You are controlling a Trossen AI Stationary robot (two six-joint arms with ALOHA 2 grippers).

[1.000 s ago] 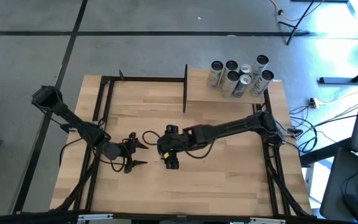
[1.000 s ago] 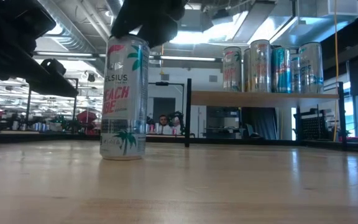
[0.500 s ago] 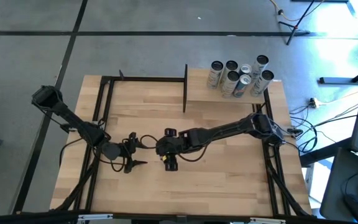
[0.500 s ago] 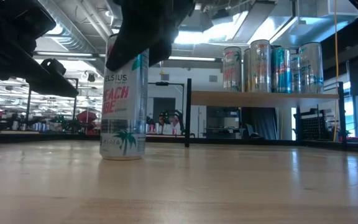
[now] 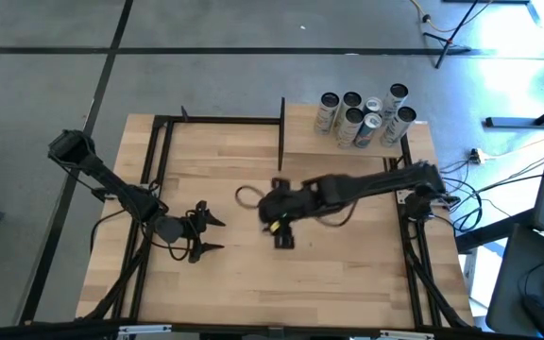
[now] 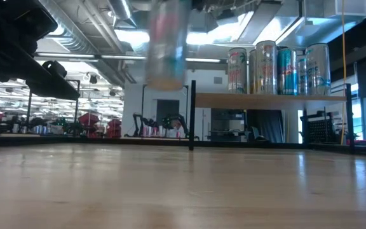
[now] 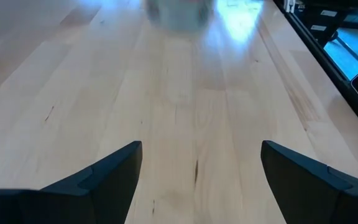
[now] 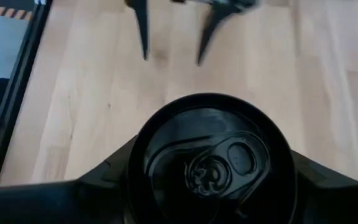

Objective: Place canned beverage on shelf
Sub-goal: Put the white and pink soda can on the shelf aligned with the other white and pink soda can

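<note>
My right gripper (image 5: 278,223) is over the middle of the table, shut on a slim white beverage can (image 6: 166,43). The can is blurred in the low view and well above the tabletop. Its dark top with the pull tab (image 8: 211,163) fills the right wrist view. My left gripper (image 5: 210,234) waits open and empty at the table's left, and its two fingers show spread in the left wrist view (image 7: 197,168). The shelf (image 6: 269,99) stands at the far right on black posts, with several cans (image 5: 362,117) on it. My right gripper pinches the can between its two fingers, one on each opposite side of the wall just below the rim (image 8: 135,163). The fingers (image 8: 101,182) come from above, pointing down. The can hangs upright below them, lifted clear of the table.
The cans crowd the shelf's far right part (image 6: 278,62), and its left part (image 5: 305,137) is bare board. A black post (image 6: 192,114) stands at the shelf's left end. Black frame rails run along the table's left (image 5: 149,179) and right (image 5: 414,236) sides.
My right gripper has come down over the can standing on the table and taken hold of it. It has then lifted the can clear of the tabletop and carried it up and toward the table's right and far side. My left gripper has kept still.
</note>
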